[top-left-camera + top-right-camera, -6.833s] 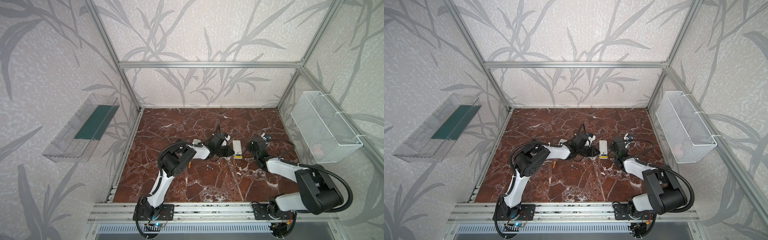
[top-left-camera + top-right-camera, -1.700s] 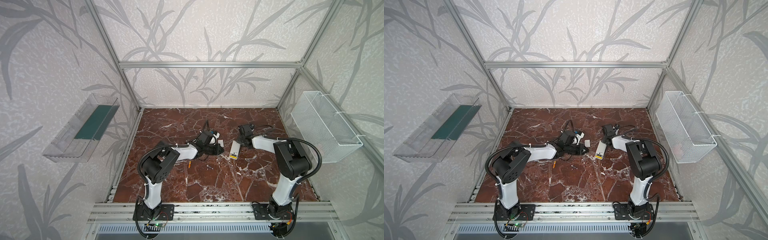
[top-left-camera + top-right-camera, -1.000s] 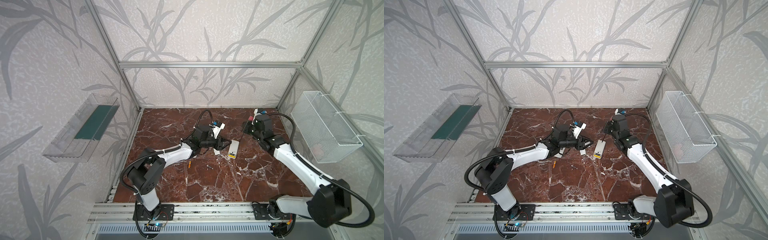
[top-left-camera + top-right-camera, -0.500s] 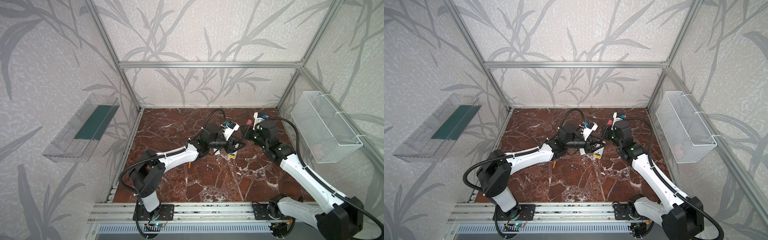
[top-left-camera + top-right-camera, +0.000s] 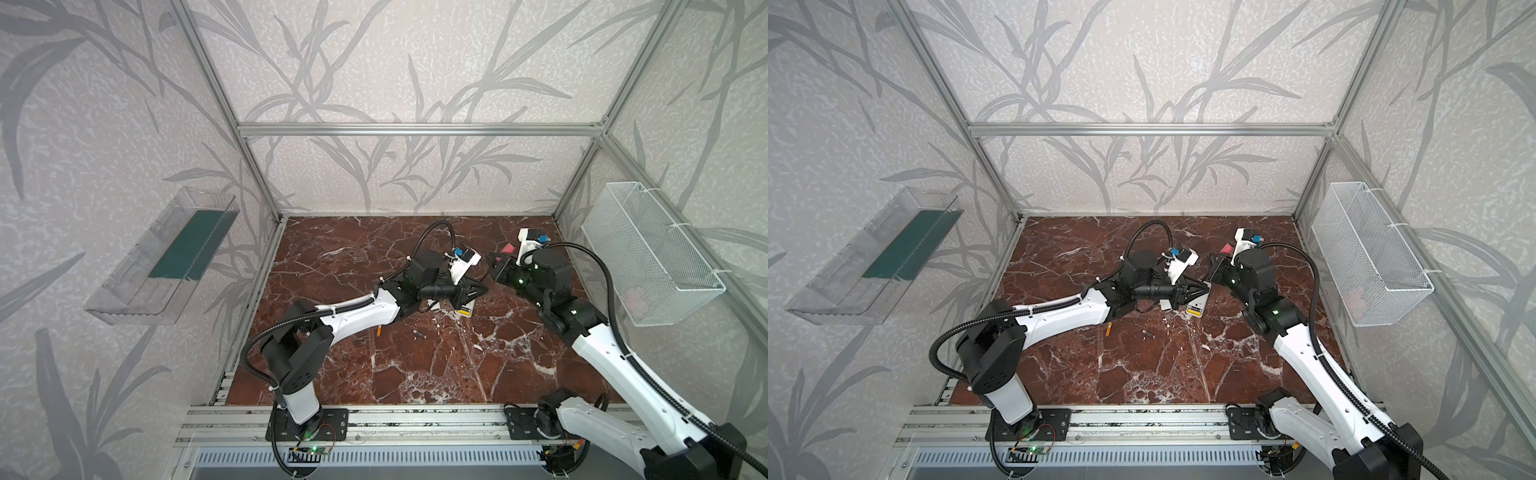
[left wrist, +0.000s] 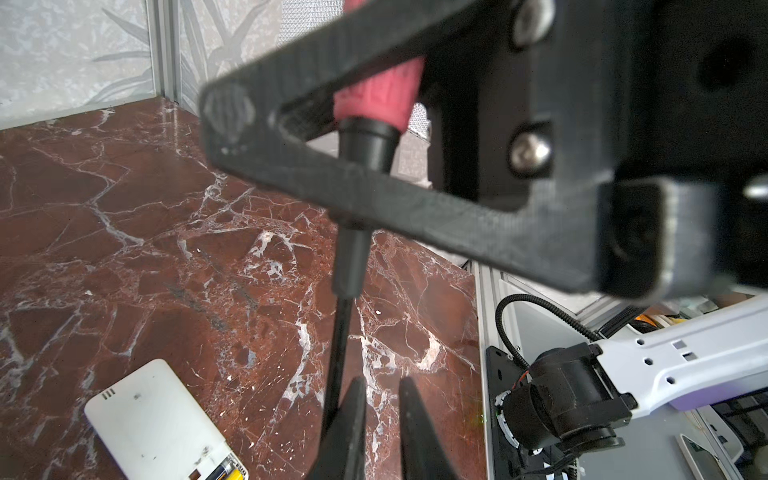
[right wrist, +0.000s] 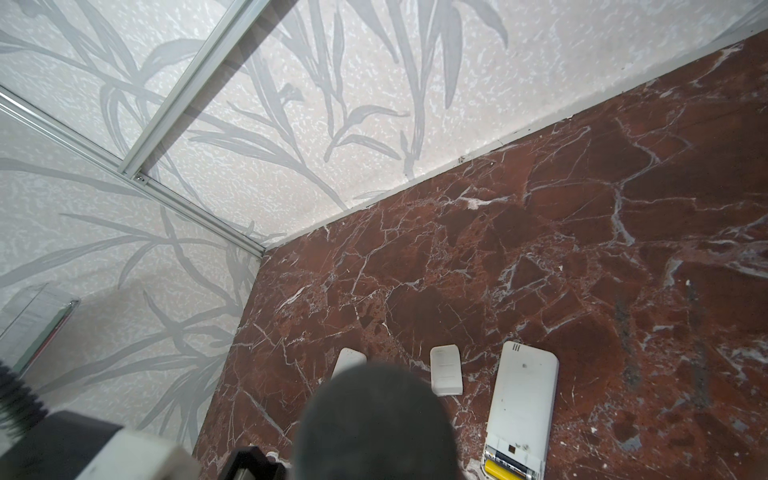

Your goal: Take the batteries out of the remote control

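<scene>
Left end effector [image 6: 382, 386] hovers near yellow batteries [image 6: 232, 472] in the remote [image 6: 153, 415].

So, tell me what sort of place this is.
Probably a robot test cell, not a home: an aluminium frame boxes in wallpapered panels, and the left arm and right arm are bolted to a rail at the front.

Both top views from high at the front, looking down over the whole tabletop [image 5: 415, 365], each wrist view close and low, both catching the remote [image 7: 521, 399]
</scene>
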Tool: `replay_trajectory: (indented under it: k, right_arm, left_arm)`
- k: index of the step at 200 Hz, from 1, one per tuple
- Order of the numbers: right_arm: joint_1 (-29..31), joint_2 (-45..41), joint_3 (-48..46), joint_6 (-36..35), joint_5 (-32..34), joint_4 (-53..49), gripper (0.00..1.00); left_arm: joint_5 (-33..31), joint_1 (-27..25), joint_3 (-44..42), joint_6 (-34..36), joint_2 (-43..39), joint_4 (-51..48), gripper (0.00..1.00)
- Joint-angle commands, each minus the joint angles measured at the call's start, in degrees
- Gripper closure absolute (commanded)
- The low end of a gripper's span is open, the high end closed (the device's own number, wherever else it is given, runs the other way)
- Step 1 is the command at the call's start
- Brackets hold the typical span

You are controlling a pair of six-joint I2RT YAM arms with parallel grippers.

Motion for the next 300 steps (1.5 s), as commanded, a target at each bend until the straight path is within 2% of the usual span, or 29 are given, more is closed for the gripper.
replay_trajectory:
  k: [1, 49, 88, 161, 176, 213, 234, 253, 282, 300]
  right_arm:
    - [0.28, -2.10, 0.56, -1.09, 0.52, -2.24, 1.00]
    - [0.28, -2.86, 0.38, -0.49, 0.87, -3.32, 1.00]
    - [0.28, -2.75, 0.56, -0.06, -0.19, -3.74, 1.00]
    - [0.28, -3.21, 0.39, 1.07, -0.61, -3.55, 1.00]
    - [0.27, -2.99, 0.45, 1.74, -1.50, -2.83, 1.00]
    - [0.20, -3.11, 1.25, 1.97, -3.44, -3.22, 0.99]
    - [-0.73, -3.72, 2.46, 1.82, -5.47, -4.26, 0.79]
    - [-4.23, -3.74, 4.58, 2.37, -11.63, -6.35, 0.61]
    - [-10.72, -2.52, 6.70, 3.56, -25.24, -7.14, 0.48]
    - [-11.84, -2.33, 7.06, 3.33, -28.10, -7.60, 0.45]
  left_arm:
    - [-2.56, 0.24, -2.73, 1.80, -2.94, 2.20, 0.77]
    - [-6.27, -0.12, -5.48, 6.15, -6.47, 2.25, 0.61]
    - [-9.86, -1.06, -5.40, 8.30, -6.67, 0.99, 0.55]
    - [-6.31, -4.13, -2.46, 9.11, -3.03, 0.33, 0.50]
    - [-6.22, -4.42, -2.10, 9.02, -2.27, 0.27, 0.59]
    - [-8.16, -4.33, -2.00, 11.76, -3.04, -1.94, 1.00]
    - [-7.48, -3.82, -3.07, 14.39, -4.31, -2.35, 1.00]
    - [-5.21, -2.90, -3.69, 15.66, -4.93, -2.57, 1.00]
    - [-2.55, -2.10, -4.62, 16.75, -5.59, -2.24, 1.00]
    - [-1.43, -1.87, -5.06, 16.84, -5.95, -1.56, 1.00]
